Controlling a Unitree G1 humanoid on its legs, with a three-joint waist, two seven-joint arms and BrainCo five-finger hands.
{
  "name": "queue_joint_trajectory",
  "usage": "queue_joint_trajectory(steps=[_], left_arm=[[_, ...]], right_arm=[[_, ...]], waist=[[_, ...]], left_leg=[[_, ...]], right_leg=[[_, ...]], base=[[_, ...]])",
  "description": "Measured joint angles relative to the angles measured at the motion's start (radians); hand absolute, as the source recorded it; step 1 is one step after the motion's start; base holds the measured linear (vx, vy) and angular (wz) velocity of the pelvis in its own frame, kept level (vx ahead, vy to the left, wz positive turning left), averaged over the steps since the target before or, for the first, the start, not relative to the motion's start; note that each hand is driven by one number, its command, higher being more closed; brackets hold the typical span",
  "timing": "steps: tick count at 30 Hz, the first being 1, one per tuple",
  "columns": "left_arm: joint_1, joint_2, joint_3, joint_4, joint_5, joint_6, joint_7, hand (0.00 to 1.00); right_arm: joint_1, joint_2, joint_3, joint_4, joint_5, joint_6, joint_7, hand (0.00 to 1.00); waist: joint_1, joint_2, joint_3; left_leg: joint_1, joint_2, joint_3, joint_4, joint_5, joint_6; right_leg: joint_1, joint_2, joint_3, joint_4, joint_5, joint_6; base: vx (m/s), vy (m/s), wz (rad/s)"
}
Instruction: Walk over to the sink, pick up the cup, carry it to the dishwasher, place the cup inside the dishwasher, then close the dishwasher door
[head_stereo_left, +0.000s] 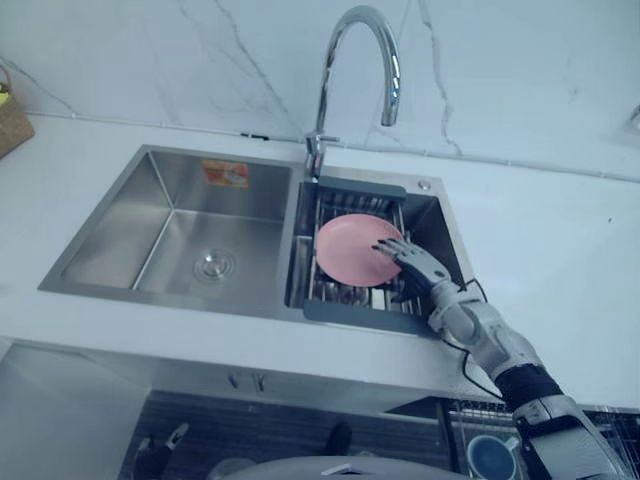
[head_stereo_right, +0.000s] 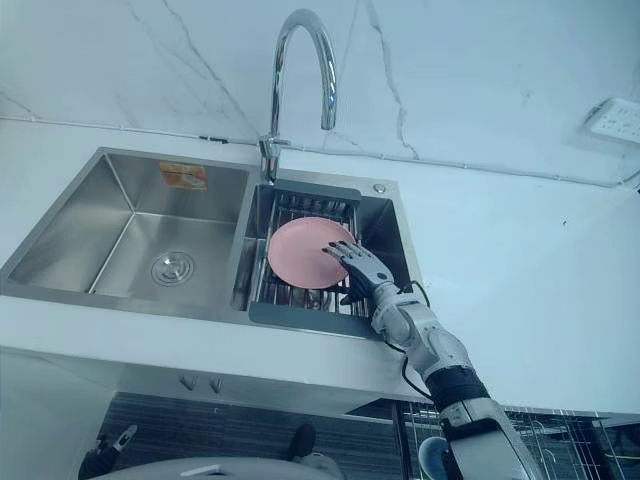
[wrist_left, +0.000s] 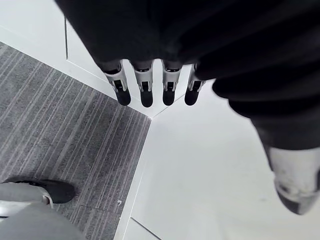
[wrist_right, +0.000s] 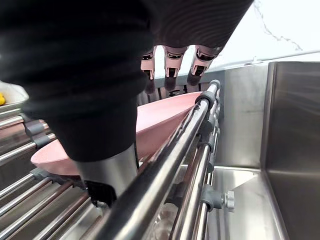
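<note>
Pink plate (head_stereo_left: 350, 250), rather than a cup, is what the right hand (head_stereo_left: 415, 262) is going for. It sits tilted in the wire rack (head_stereo_left: 355, 187) over the smaller basin of the sink (head_stereo_left: 170, 190), about the middle of the frame in the head views.

Biggest worry imo: the plate is thin, smooth and lying at an angle, so if the hand squeezes with only the fingertips on the rim, it'll probably skate out and clatter back into the rack. Second one is the rack rail (wrist_right: 190, 125). It runs right next to the hand, so a finger or the thumb could hook it on the lift and drag the whole rack.

Where it lies against the hand: the fingers (wrist_right: 171, 70) are stretched out straight over the plate's right-side rim, dark tips right at its upper surface, and I can't tell if they actually touch. The thumb (wrist_right: 107, 172) hangs lower, under the plate's edge, so the rim is between the two but nothing has clamped down on it.

Left hand (wrist_left: 145, 85) hangs over the floor, fingers straight, holding nothing.
</note>
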Motion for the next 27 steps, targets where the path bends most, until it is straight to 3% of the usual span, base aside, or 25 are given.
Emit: queue_joint_trajectory(steps=[25, 26, 27], left_arm=[[0.007, 0.015, -0.008, -0.012, -0.010, -0.001, -0.001, 0.00], [0.008, 0.018, -0.008, -0.013, -0.011, -0.001, -0.001, 0.00], [0.009, 0.021, -0.008, -0.014, -0.016, -0.001, -0.001, 0.00]], right_arm=[[-0.034, 0.000, -0.002, 0.086, 0.100, -0.028, 0.006, 0.00], [-0.040, 0.000, -0.001, 0.094, 0.100, -0.029, 0.007, 1.00], [-0.052, 0.000, 0.002, 0.116, 0.100, -0.029, 0.010, 1.00]], waist=[[0.010, -0.011, 0.008], [0.011, -0.012, 0.009], [0.012, -0.012, 0.009]], left_leg=[[-0.021, -0.008, -0.061, -0.001, 0.014, 0.001], [-0.021, -0.008, -0.063, -0.001, 0.014, 0.001], [-0.024, -0.009, -0.065, -0.001, 0.015, 0.002]], right_leg=[[0.012, -0.014, -0.050, 0.006, -0.008, 0.007], [0.012, -0.014, -0.051, 0.006, -0.008, 0.007], [0.012, -0.015, -0.051, 0.006, -0.009, 0.007]], base=[[0.01, 0.028, 0.07], [0.03, 0.032, 0.08], [0.02, 0.030, 0.06]])
